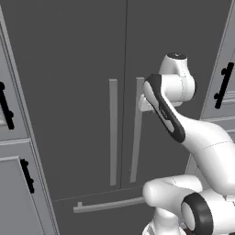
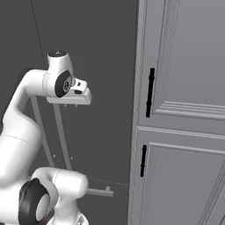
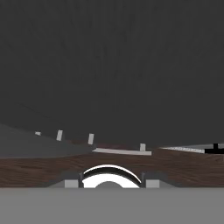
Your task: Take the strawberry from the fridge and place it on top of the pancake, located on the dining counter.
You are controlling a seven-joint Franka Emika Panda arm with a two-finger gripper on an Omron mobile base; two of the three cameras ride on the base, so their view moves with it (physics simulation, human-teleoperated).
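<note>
Doors of the fridge (image 1: 82, 55) are both shut in the left base view, so the strawberry must be inside, hidden. The gripper (image 1: 143, 102) sits at the right door's handle (image 1: 136, 137), near its top, at about 2 o'clock from the picture's middle.

From the right base view the gripper (image 2: 70, 103) hangs right by that handle (image 2: 61, 132), at 10 o'clock. I cannot tell if the fingers are apart or squeezing the bar.

In the hand view the dark door fills the top, and the bottom drawer bar (image 3: 122, 152) lies at 6 o'clock.

To do this well, hold the bar tight, then pull slowly as the door swings round.
</note>
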